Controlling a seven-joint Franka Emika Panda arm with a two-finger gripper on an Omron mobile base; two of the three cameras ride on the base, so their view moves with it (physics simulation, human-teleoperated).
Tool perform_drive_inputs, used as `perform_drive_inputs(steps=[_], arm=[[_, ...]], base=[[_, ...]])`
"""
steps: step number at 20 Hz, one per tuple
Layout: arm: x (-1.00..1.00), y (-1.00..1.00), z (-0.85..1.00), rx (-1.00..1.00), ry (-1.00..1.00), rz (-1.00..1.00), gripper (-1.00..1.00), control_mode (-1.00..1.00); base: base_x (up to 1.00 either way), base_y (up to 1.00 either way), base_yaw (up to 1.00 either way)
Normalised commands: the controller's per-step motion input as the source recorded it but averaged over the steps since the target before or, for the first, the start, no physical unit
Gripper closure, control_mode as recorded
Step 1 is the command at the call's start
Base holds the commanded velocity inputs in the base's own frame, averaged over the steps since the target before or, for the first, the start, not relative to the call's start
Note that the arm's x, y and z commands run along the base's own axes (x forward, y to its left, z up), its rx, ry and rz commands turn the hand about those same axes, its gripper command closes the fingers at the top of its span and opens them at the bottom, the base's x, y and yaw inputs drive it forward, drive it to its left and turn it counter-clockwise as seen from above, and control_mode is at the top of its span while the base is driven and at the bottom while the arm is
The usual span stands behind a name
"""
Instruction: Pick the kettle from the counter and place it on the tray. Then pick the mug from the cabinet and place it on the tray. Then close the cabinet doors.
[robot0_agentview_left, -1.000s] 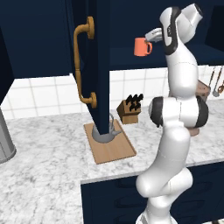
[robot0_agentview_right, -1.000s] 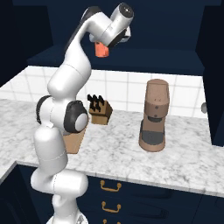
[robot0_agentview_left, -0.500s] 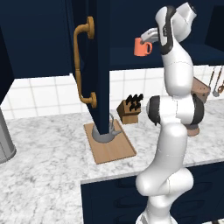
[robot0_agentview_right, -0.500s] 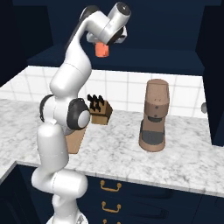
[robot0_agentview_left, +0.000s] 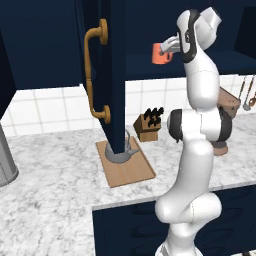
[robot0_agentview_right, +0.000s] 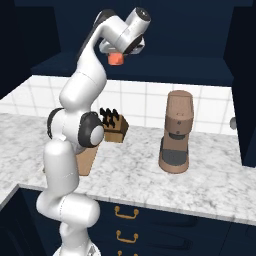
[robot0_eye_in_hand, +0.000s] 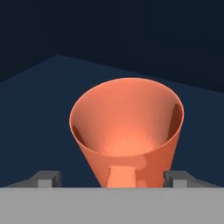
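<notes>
- The mug (robot0_eye_in_hand: 127, 131) stands upright on the cabinet (robot0_agentview_left: 150, 65) shelf, its open mouth facing the hand camera and its handle toward the bottom of that view.
- The gripper (robot0_eye_in_hand: 111, 178) straddles the mug: one fingertip shows at 8 o'clock of it and the other at 4 o'clock, jaws apart, each just beside the wall; whether they touch it I cannot tell.
- In the left base view the mug (robot0_agentview_left: 161, 53) sits just at 9 o'clock of the gripper (robot0_agentview_left: 172, 46); in the right base view the mug (robot0_agentview_right: 116, 59) peeks out at 6 o'clock under the hand.
- The kettle (robot0_agentview_left: 124, 151) rests on the tray (robot0_agentview_left: 131, 170), partly hidden behind the open door (robot0_agentview_left: 112, 75).
- The tray lies on the counter (robot0_agentview_left: 55, 190).
- A knife block (robot0_agentview_left: 149, 125) stands at 1 o'clock of the tray.
- A brown coffee machine stands on the counter, well apart from the block.
</notes>
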Motion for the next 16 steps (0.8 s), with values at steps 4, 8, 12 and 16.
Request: perform_drive_inputs(steps=[4, 8, 12, 16], arm=[[0.03, 0.00, 0.00, 0.00, 0.01, 0.06, 1.00, -1.00], [0.02, 0.00, -0.03, 0.00, 0.04, 0.02, 1.00, -1.00], [0.00, 0.06, -0.09, -0.01, 0.06, 0.00, 1.00, -1.00], [-0.13, 0.00, -0.07, 0.00, 0.00, 0.00, 1.00, -1.00]], base=[[0.00, 0.00, 0.00], [0.00, 0.00, 0.00], [0.00, 0.00, 0.00], [0.00, 0.00, 0.00]])
